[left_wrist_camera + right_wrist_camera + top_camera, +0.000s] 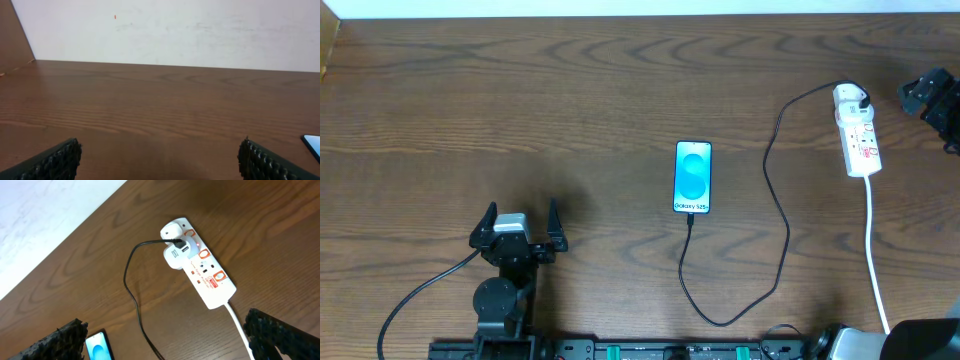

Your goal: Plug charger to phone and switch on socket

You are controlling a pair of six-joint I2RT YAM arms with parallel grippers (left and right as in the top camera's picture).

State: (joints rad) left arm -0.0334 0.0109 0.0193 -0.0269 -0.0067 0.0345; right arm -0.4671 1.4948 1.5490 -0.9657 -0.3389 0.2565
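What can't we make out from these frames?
- Charger tip at the phone: overhead too small to tell if seated; right wrist cuts the phone off at the bottom edge.
- Socket switch on or off: too small overhead, unclear in right wrist.
- Right hand: overhead, cut off by the right edge.
- Left wrist: only a phone corner at the right edge.

A dark brown wood-grain worktop (570, 90) fills the view. Behind its far edge stands a plain white wall (200, 30), faintly scuffed, under soft even light.
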